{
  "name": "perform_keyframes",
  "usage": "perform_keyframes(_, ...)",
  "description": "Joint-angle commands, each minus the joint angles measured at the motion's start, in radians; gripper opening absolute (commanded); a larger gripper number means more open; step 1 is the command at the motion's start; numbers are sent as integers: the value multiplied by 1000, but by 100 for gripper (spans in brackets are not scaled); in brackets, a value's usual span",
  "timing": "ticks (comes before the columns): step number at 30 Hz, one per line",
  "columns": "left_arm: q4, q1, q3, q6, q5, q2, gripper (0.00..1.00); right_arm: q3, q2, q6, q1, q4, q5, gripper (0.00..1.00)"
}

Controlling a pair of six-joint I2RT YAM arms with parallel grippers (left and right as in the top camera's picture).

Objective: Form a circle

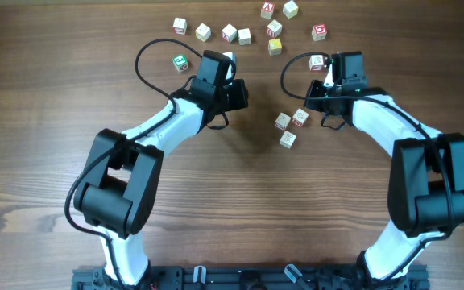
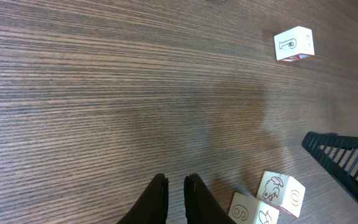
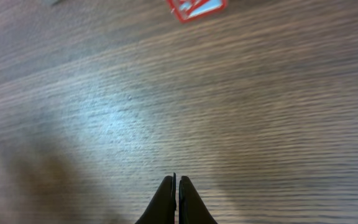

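Three cubes (image 1: 289,127) cluster near the middle of the table (image 1: 47,121), two side by side and a third just in front of them. Behind them, a loose row of cubes (image 1: 240,28) stretches along the far edge. The arms flank the cluster, one on each side.

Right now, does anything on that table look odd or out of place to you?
Nothing is spilled or broken. The circle is only three little cubes huddled mid-table, while most of the other cubes lie scattered along the far edge. Both hands, left hand and right hand, hold nothing.
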Motion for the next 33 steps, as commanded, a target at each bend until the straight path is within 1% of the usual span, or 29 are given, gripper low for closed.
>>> perform_keyframes(1,3,-4,1,-6,8,10,15,21,27,-40,2,4,-58,5)
perform_keyframes(5,2,-4,1,-6,8,10,15,21,37,-43,2,3,-63,5)
perform_keyframes(10,1,-4,1,-6,8,10,15,21,39,-62,2,-14,-141,4)
perform_keyframes(23,-9,-4,1,-6,8,10,15,21,39,-68,2,-109,-140,4)
perform_keyframes(33,-9,-4,1,-6,8,10,15,21,35,-65,-1,-144,-140,4)
